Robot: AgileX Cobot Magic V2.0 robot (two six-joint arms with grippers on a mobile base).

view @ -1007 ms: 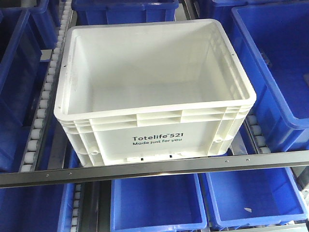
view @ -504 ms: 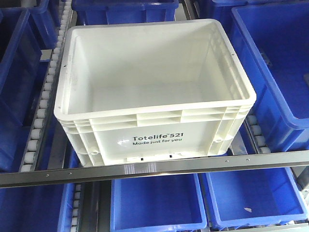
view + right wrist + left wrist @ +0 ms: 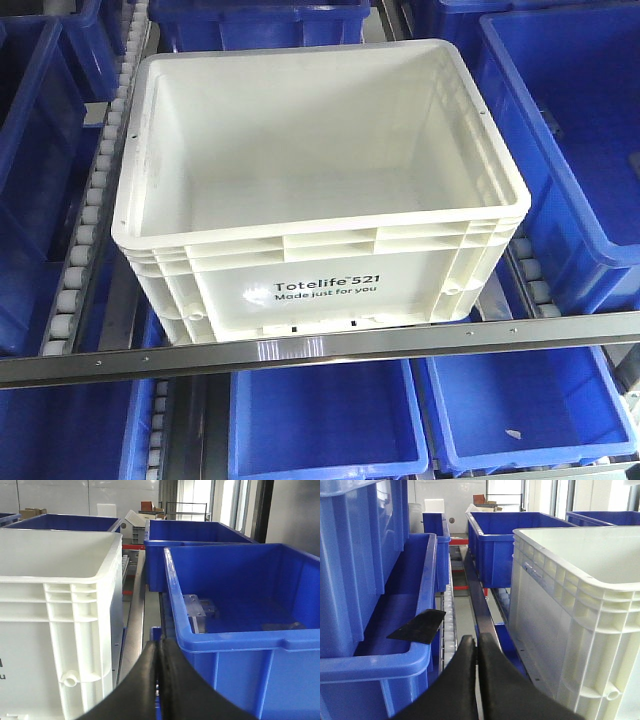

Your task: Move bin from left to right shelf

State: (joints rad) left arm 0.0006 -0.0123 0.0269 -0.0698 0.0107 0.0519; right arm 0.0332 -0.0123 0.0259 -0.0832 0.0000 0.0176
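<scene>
A white empty bin marked "Totelife 521" stands on the roller shelf, behind the metal front rail. It fills the right of the left wrist view and the left of the right wrist view. My left gripper is shut and empty, facing the gap left of the bin, near its front left corner. My right gripper is shut and empty, facing the gap between the bin and a blue bin. Neither gripper shows in the front view.
Blue bins flank the white one: one at left with a black flat piece on its rim, one at right. More blue bins stand behind and on the shelf below. Roller tracks run beside the bin.
</scene>
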